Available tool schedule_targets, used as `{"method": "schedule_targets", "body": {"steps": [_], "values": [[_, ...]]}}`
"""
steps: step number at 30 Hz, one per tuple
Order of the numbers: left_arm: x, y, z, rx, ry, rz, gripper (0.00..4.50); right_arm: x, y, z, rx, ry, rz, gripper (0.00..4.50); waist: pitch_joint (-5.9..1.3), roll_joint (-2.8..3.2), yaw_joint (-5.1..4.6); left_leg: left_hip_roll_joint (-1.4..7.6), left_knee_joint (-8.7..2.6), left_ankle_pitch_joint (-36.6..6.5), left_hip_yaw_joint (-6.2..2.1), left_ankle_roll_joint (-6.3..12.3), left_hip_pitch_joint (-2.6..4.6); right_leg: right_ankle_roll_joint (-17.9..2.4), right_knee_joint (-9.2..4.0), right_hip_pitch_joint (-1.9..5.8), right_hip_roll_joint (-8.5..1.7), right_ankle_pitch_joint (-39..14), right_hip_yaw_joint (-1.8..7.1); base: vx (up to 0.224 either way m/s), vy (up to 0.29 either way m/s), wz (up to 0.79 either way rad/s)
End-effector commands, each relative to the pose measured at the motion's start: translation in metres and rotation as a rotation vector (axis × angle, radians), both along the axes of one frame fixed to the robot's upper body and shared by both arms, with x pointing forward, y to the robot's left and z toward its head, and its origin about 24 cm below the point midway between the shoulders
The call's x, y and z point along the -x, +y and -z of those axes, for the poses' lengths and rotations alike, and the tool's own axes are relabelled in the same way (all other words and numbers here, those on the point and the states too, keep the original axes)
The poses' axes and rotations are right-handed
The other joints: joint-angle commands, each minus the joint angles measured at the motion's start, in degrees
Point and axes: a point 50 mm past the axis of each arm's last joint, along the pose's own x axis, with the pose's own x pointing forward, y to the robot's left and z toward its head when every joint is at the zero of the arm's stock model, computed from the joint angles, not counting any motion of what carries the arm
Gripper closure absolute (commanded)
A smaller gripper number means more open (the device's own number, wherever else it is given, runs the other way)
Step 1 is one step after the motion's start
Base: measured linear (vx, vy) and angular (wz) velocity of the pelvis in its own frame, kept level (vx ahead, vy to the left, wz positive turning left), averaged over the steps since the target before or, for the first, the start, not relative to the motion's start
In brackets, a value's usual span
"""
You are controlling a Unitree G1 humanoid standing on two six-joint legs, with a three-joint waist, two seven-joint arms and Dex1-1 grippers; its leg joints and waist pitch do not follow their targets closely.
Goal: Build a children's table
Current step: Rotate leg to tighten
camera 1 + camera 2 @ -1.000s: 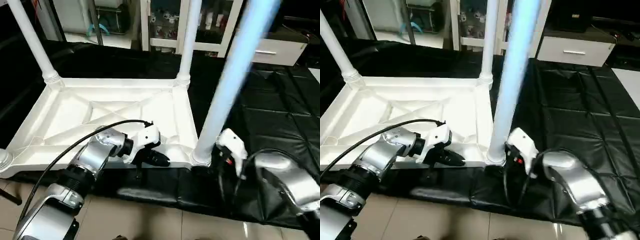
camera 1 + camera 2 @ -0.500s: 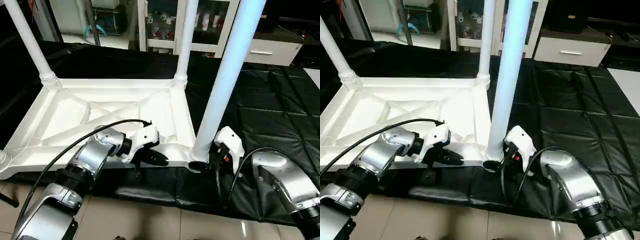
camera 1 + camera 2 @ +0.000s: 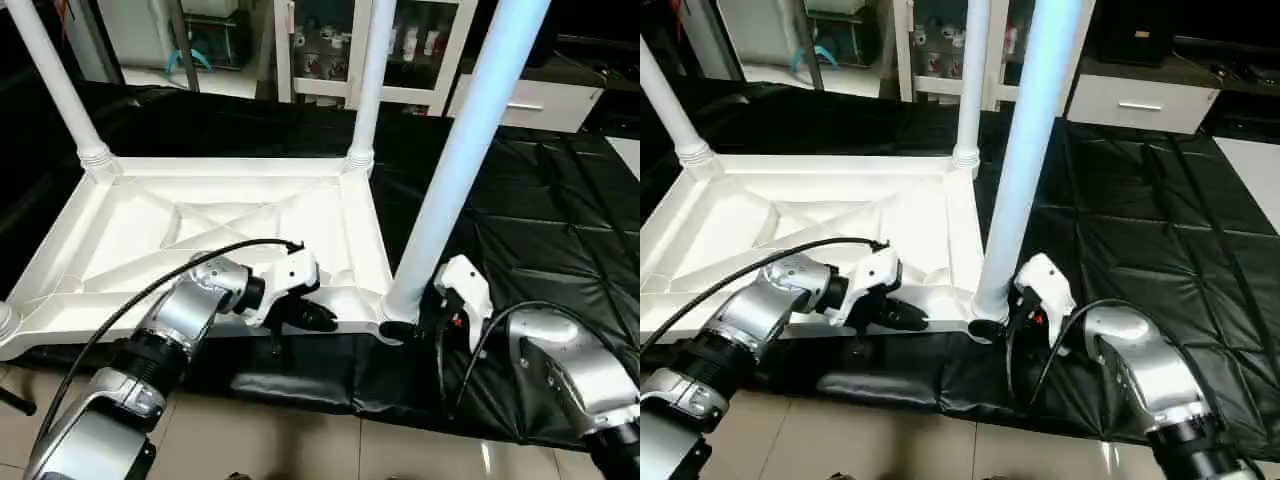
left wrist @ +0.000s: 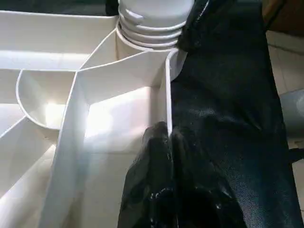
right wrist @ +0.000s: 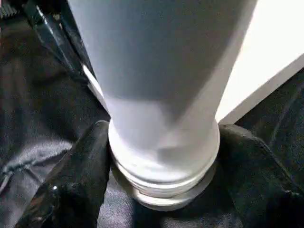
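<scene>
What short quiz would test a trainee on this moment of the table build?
1. True or false: the table top lies with its ribbed underside facing up.
2. What is the left gripper shut on?
A. a leg
B. the top's near rim
C. a loose cable
3. Fill in: the right gripper sits at the base of the ___ leg, as seen from the robot.

Key: 1 true; 2 B; 3 near right.
</scene>
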Motion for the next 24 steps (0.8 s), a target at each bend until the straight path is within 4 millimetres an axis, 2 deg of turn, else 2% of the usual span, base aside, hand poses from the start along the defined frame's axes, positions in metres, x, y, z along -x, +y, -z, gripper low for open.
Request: {"method": "schedule_targets", "body": {"steps": [1,4,5,6,8,9,10,12,13,14,15,16,17,19,20,21,22,24], "values": [[0.008,-0.004,0.015,-0.044,0.048,0.024,4.5,0.002,0.013,-0.004,-0.084,-0.008,-0.042,1.48,-2.89,-0.02,-0.1,2.38,-4.69,-15.9,-1.23,1.81,0.51,-12.4,-4.51,2.55,-3.06,-16.8,2.54,0.0,0.0,0.0],[0.006,-0.009,0.016,-0.02,0.045,-0.01,4.5,-0.005,0.019,0.001,-0.174,-0.009,0.076,1.49,-2.79,0.01,-0.35,2.32,-4.82,-17.0,-1.32,1.31,0.43,-11.9,-4.74,2.5,-3.16,-19.0,2.5,0.0,0.0,0.0],[0.005,-0.011,0.017,-0.009,0.04,-0.031,4.5,-0.007,0.022,0.004,-0.208,-0.008,0.124,1.5,-2.78,0.08,-0.43,2.33,-4.79,-17.4,-1.27,1.14,0.52,-11.9,-4.84,2.24,-3.22,-19.6,2.52,0.0,0.0,0.0],[0.004,-0.017,0.019,0.008,0.033,-0.061,4.5,-0.01,0.03,0.01,-0.273,0.009,0.19,1.5,-2.49,-0.29,-0.7,2.21,-4.87,-18.9,-1.35,0.79,0.49,-11.3,-5.23,2.06,-3.22,-22.1,2.39,0.0,0.0,0.0],[0.003,-0.02,0.019,0.018,0.028,-0.08,4.5,-0.011,0.034,0.011,-0.289,0.007,0.21,1.51,-2.39,-0.09,-0.9,2.24,-5.03,-20.4,-1.52,0.37,0.78,-10.3,-5.57,1.8,-3.21,-25.3,2.35,0.0,0.0,0.0],[0.001,-0.025,0.021,0.027,0.018,-0.114,4.5,-0.013,0.045,0.014,-0.315,0.004,0.236,1.51,-2.33,-0.1,-1.07,2.21,-5.06,-20.7,-1.58,0.29,0.67,-9.6,-5.65,1.81,-3.21,-26.3,2.36,0.0,0.0,0.0],[-0.003,-0.033,0.022,0.031,-0.012,-0.171,4.5,-0.018,0.058,0.016,-0.317,-0.024,0.295,1.51,-2.21,0.02,-1.23,2.21,-5.09,-21.8,-1.66,-0.06,0.84,-9.1,-5.98,1.48,-3.36,-28.3,2.35,0.0,0.0,0.0],[-0.005,-0.035,0.023,0.03,-0.025,-0.193,4.5,-0.02,0.063,0.017,-0.314,-0.037,0.323,1.51,-2.11,0.0,-1.57,2.13,-5.28,-23.5,-2.04,-0.9,0.93,-7.7,-6.33,1.46,-3.41,-31.8,2.05,0.0,0.0,0.0],[-0.005,-0.037,0.023,0.032,-0.027,-0.202,4.5,-0.022,0.066,0.017,-0.321,-0.04,0.342,1.51,-2.19,-0.05,-1.61,2.21,-5.44,-23.5,-2.16,-0.64,0.85,-7.0,-6.32,1.62,-3.39,-31.8,2.07,0.0,0.0,0.0],[-0.009,-0.042,0.022,0.038,-0.044,-0.25,4.5,-0.027,0.073,0.018,-0.325,-0.053,0.404,1.51,-2.14,0.22,-1.78,2.22,-5.54,-23.9,-2.04,-0.8,1.06,-7.3,-6.5,1.23,-3.36,-31.3,2.11,0.0,0.0,0.0],[-0.009,-0.042,0.022,0.038,-0.044,-0.25,4.5,-0.027,0.073,0.018,-0.325,-0.053,0.404,1.51,-2.15,0.18,-1.84,2.23,-5.64,-24.2,-2.15,-0.87,1.03,-7.3,-6.54,1.41,-3.32,-31.1,1.99,0.0,0.0,0.0],[-0.017,-0.05,0.022,0.043,-0.08,-0.357,4.5,-0.034,0.087,0.02,-0.32,-0.069,0.493,1.51,-2.21,0.15,-1.87,2.26,-5.78,-23.8,-2.21,-0.82,0.79,-7.3,-6.45,1.75,-3.31,-29.7,1.94,0.0,0.0,0.0],[-0.018,-0.052,0.022,0.043,-0.086,-0.379,4.5,-0.036,0.089,0.021,-0.315,-0.071,0.506,1.51,-2.12,0.36,-2.08,2.26,-5.82,-24.5,-2.15,-1.32,1.06,-7.8,-6.55,1.3,-3.32,-29.3,2.0,0.0,0.0,0.0],[-0.026,-0.058,0.021,0.041,-0.124,-0.501,4.5,-0.042,0.1,0.024,-0.293,-0.079,0.582,1.51,-2.2,0.03,-2.05,2.03,-5.65,-25.6,-2.08,-1.31,1.42,-7.7,-6.72,1.25,-3.24,-30.0,1.95,0.0,0.0,0.0],[-0.026,-0.058,0.021,0.041,-0.124,-0.501,4.5,-0.042,0.1,0.024,-0.293,-0.079,0.582,1.51,-2.09,0.2,-2.06,2.02,-5.62,-25.9,-1.98,-1.05,1.63,-7.8,-6.88,0.95,-3.32,-30.2,2.09,0.0,0.0,0.0],[-0.03,-0.061,0.02,0.043,-0.145,-0.556,4.5,-0.045,0.105,0.026,-0.28,-0.08,0.625,1.51,-2.09,0.14,-2.01,1.99,-5.61,-25.9,-1.97,-0.88,1.65,-7.7,-6.93,0.98,-3.24,-30.1,2.07,0.0,0.0,0.0],[-0.032,-0.063,0.02,0.041,-0.158,-0.593,4.5,-0.047,0.109,0.027,-0.268,-0.082,0.648,1.51,-2.23,-0.1,-2.18,1.9,-5.61,-25.4,-1.98,-0.71,1.38,-7.7,-6.79,1.24,-3.27,-29.7,2.07,0.0,0.0,0.0],[-0.034,-0.065,0.018,0.046,-0.178,-0.622,4.5,-0.049,0.112,0.027,-0.244,-0.103,0.656,1.52,-2.32,0.03,-2.04,1.98,-5.8,-23.6,-2.07,-0.06,1.01,-7.5,-6.62,1.71,-3.29,-28.1,2.13,0.0,0.0,0.0]]}}
